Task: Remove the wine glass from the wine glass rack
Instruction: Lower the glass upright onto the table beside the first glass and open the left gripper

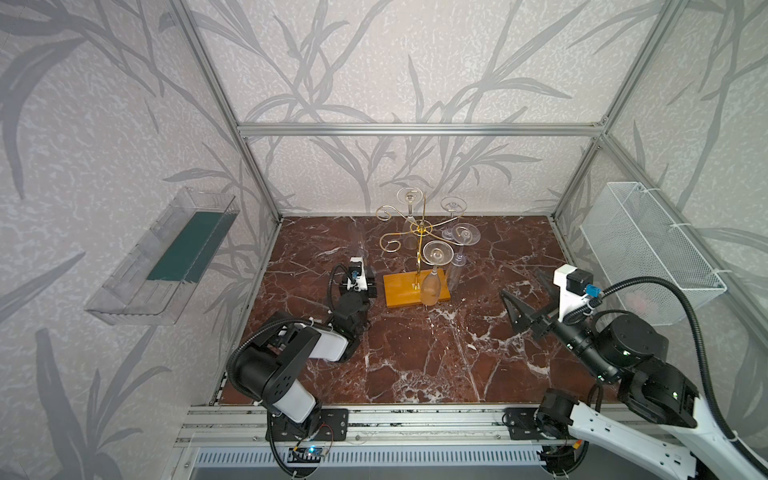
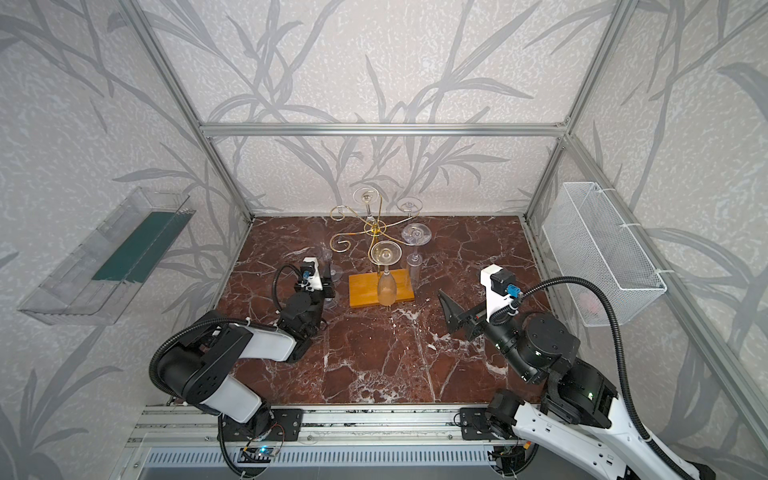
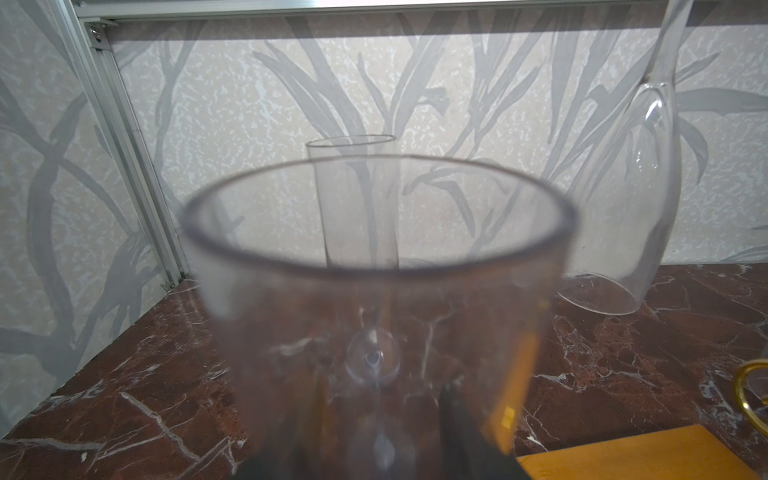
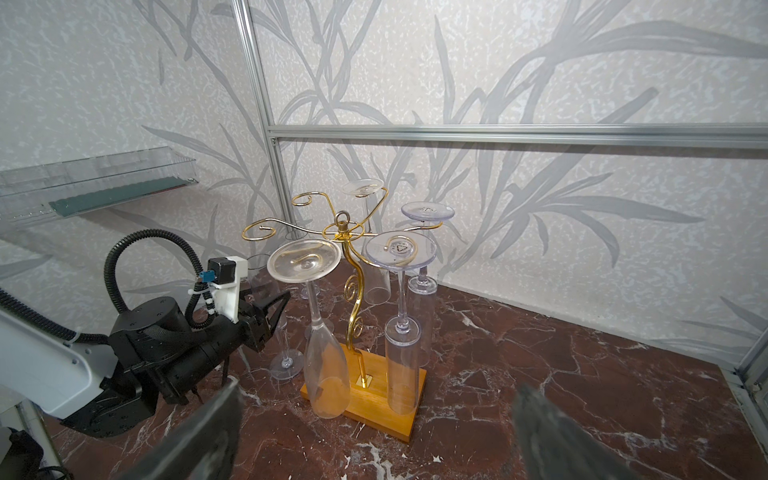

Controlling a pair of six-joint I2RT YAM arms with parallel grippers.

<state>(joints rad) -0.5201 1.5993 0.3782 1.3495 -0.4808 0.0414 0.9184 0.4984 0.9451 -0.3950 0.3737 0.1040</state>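
The wine glass (image 3: 374,291) stands on the bench (image 1: 415,357) left of the wine glass rack (image 1: 399,291) in a top view, the left gripper (image 4: 272,306) jaws around its bowl, tight or loose I cannot tell, the right gripper (image 1: 521,282) jaws wide apart.

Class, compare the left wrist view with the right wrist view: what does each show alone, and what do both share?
Only the left wrist view: the inside of a close wine glass, seen through its blurred rim, filling the picture. Only the right wrist view: the whole wine glass rack, four hanging glasses, the left arm, the open right pincer. Both: the rack's wooden base and the marble table.
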